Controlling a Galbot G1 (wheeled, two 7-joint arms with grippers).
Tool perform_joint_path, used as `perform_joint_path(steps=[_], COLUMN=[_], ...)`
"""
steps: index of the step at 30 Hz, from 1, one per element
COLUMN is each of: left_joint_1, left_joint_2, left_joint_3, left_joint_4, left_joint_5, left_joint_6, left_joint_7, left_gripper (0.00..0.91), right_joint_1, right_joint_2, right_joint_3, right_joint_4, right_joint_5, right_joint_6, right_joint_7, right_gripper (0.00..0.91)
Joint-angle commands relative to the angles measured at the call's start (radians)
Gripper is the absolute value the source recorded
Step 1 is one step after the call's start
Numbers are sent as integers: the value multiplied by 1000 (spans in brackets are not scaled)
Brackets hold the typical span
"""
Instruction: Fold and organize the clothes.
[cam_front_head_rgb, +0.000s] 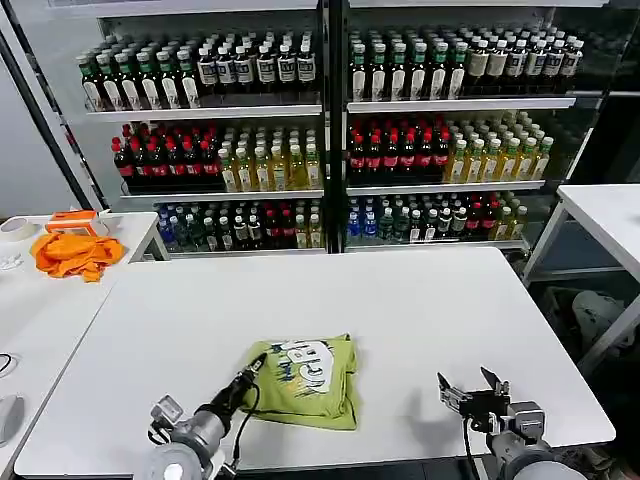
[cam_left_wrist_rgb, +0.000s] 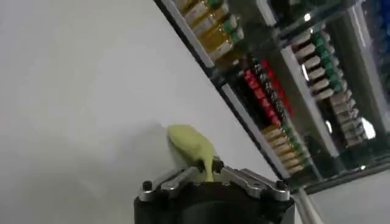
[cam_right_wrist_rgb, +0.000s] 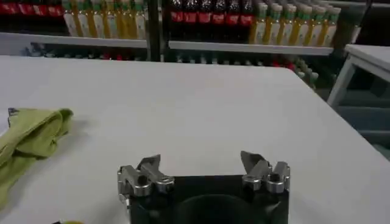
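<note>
The lime yellow-green T-shirt (cam_front_head_rgb: 306, 378) lies bunched and partly folded near the white table's front edge, its white-and-dark print facing up. My left gripper (cam_front_head_rgb: 252, 369) is at the shirt's left edge, shut on a pinch of the green cloth (cam_left_wrist_rgb: 190, 148), seen in the left wrist view with the left gripper (cam_left_wrist_rgb: 206, 170) clamped round it. To the right my right gripper (cam_front_head_rgb: 472, 387) hovers open over bare table, well apart from the shirt. In the right wrist view the right gripper (cam_right_wrist_rgb: 201, 163) has nothing between its fingers, and the shirt (cam_right_wrist_rgb: 27, 143) lies off to one side.
The white table (cam_front_head_rgb: 420, 300) has free surface behind and right of the shirt. An orange cloth heap (cam_front_head_rgb: 75, 252) lies on a side table at the left. Shelves of bottles (cam_front_head_rgb: 330, 130) stand behind. Another white table (cam_front_head_rgb: 605, 215) is at the right.
</note>
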Motion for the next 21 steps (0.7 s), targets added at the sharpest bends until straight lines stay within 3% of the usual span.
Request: perform_joint_path(steps=[1, 4, 6, 12, 15, 18, 21], left_joint_1=[22, 35, 39, 19, 12, 33, 23], left_joint_2=[24, 82, 170, 367, 389, 316, 220], left_joint_3=[-201, -331, -440, -552, -472, -274, -33], left_joint_4=[-54, -81, -98, -151, -222, -230, -121], left_joint_5=[-193, -208, -190, -16, 115, 446, 745], left_joint_6=[2, 5, 9, 31, 22, -8, -51], left_joint_7=[-3, -9, -7, 27, 62, 119, 127], left_gripper=[20, 20, 20, 20, 20, 20, 20], right_joint_1=[6, 13, 16, 22, 18, 12, 1], right_joint_2=[0, 0, 0, 3, 4, 10, 12], right_joint_3=[3, 5, 4, 1, 3, 8, 15], right_joint_4=[0, -3, -6, -12, -12, -15, -12], right_joint_5=[6, 12, 15, 14, 13, 11, 9], right_joint_6=[0, 2, 3, 6, 7, 9, 11], right_joint_7=[-2, -3, -3, -4, -5, -5, -5], right_gripper=[907, 907, 907, 907, 907, 907, 907])
